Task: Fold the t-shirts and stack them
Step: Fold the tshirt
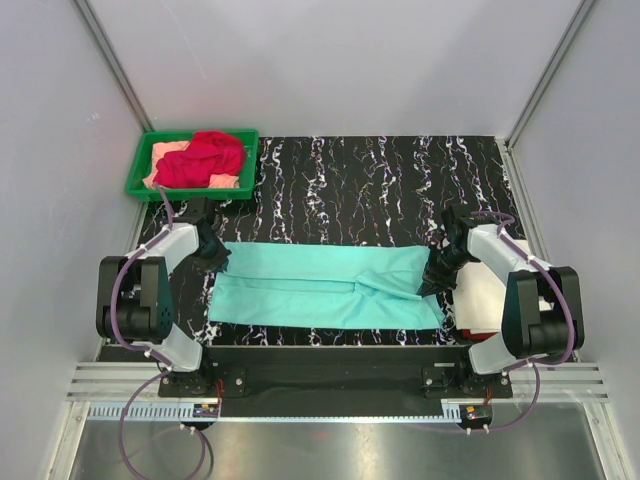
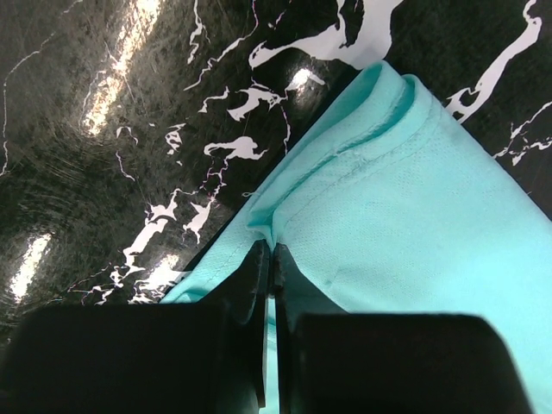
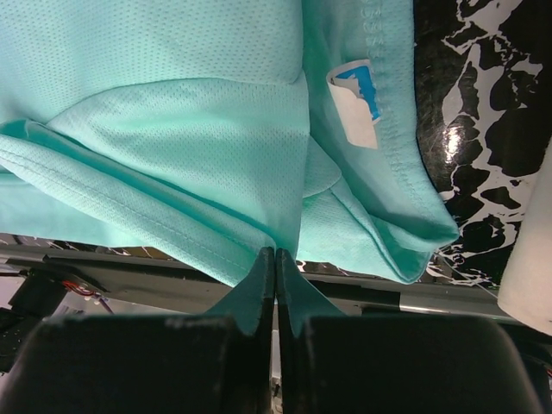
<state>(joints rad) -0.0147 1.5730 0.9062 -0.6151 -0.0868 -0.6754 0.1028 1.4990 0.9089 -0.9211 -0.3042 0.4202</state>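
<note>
Left tool [image 1: 213, 250] and right tool [image 1: 437, 272] sit low over a black, white-veined table [image 1: 380, 180] ringed by pale grey walls [image 1: 330, 60]; each clamps one end of the mint-teal t-shirt [image 1: 320, 285], spread flat between them.

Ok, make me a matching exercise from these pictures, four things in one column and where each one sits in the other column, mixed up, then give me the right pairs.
Things:
1. teal shirt
2. red shirt
3. green tray
4. white shirt

Places:
A. far left corner of the table
B. heaped in the tray
C. near right edge of the table
D. spread flat across the middle of the table

Pairs: 1-D, 2-B, 3-A, 4-C
</note>
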